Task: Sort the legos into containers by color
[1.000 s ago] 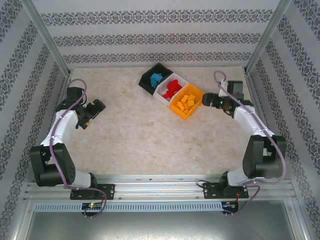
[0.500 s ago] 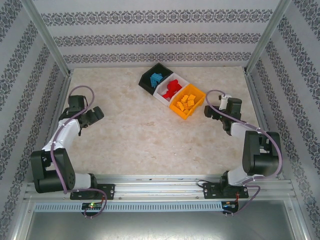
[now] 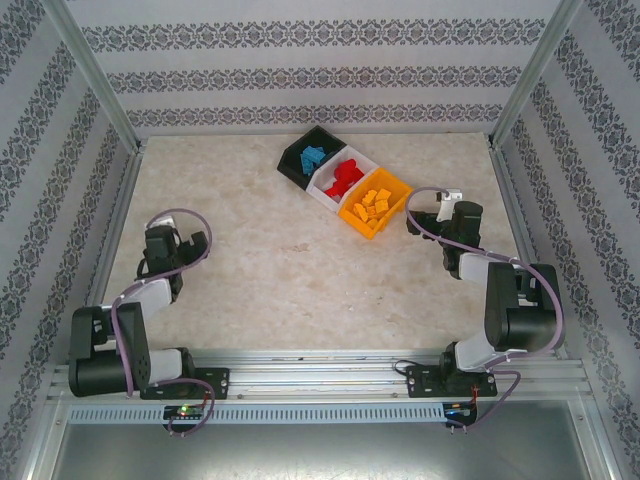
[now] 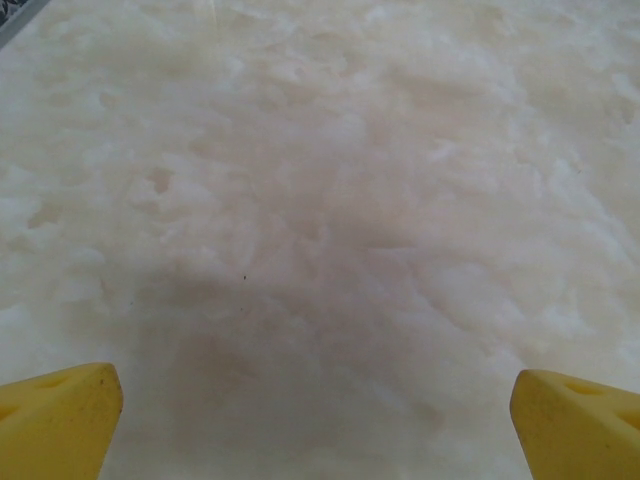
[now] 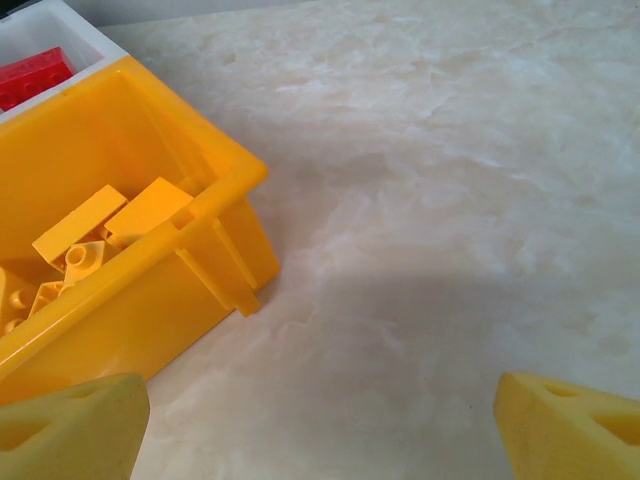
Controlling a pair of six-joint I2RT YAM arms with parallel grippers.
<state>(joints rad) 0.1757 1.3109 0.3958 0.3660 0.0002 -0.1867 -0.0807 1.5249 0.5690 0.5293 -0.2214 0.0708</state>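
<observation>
Containers: 3 joined open-top plastic bins on the pale marbled worktop (image 3: 280,270): black bin (image 3: 291,165), white bin (image 3: 322,193), orange bin (image 3: 364,228).
Legos: small studded blue bricks (image 3: 313,157) in the black bin, red bricks (image 3: 345,177) in white, orange-yellow bricks (image 3: 375,200) in orange; seemingly heaped.
Left end effector (image 4: 320,420): released, over bare worktop, well apart from the bins.
Right end effector (image 5: 320,420): released, grasping nothing, just beside the orange bin.

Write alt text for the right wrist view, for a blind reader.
An orange bin holding orange-yellow bricks sits at left on a pale marbled table, a white bin with a red brick behind it. The right end effector's yellow fingertips stand wide apart at the bottom corners, nothing between them.
</observation>
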